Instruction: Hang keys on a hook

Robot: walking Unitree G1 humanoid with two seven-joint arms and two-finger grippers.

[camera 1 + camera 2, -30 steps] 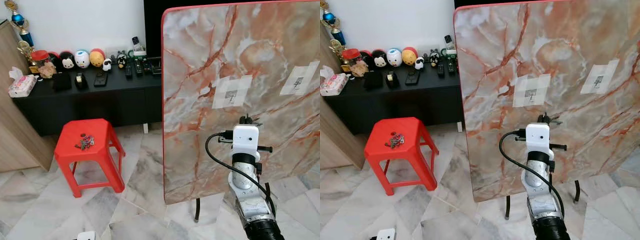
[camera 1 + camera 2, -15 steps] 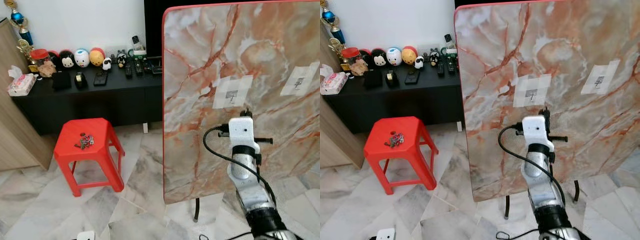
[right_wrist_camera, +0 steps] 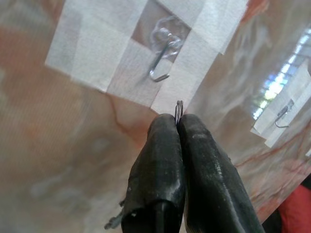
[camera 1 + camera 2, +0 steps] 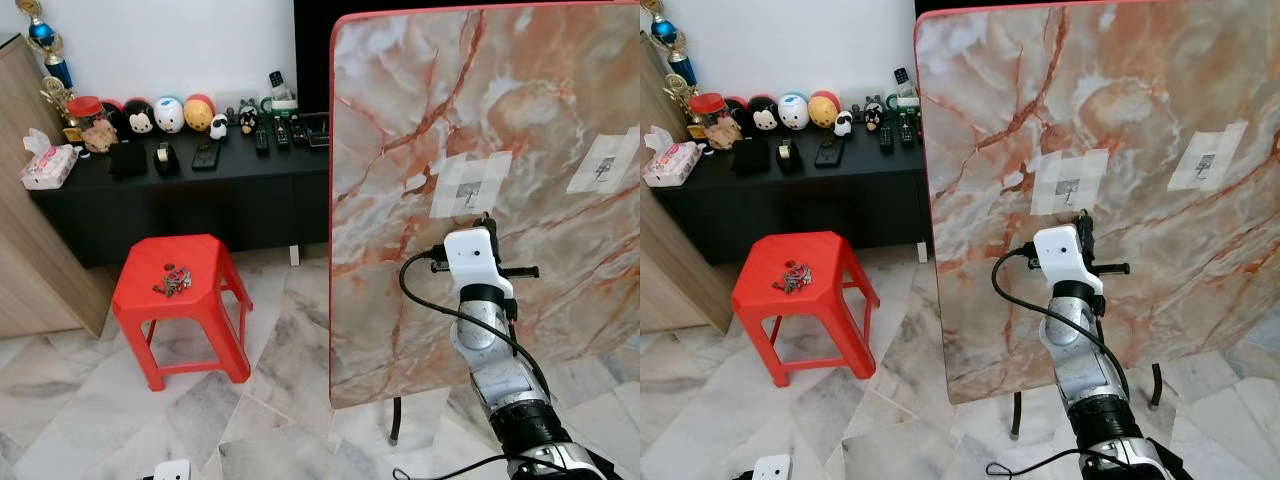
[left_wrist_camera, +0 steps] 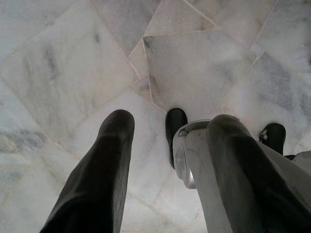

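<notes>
Standing upright on black legs, one pink-veined marble-patterned board (image 4: pixel 420 150) carries two small wire hooks, each framed by white tape: one hook (image 3: pixel 163 60) just beyond the right gripper (image 3: pixel 178 127), the second hook (image 3: pixel 283 115) well apart to the side. Two black fingers (image 3: pixel 160 160) of that gripper are pressed together, pinching a thin metal key ring (image 3: pixel 178 111) at their tips, just short of the nearer hook. One red plastic stool (image 4: pixel 180 300) holds one heap of loose keys (image 4: pixel 173 280); the left gripper (image 5: pixel 167 141) hangs spread above grey marble floor tiles (image 5: pixel 63 68).
</notes>
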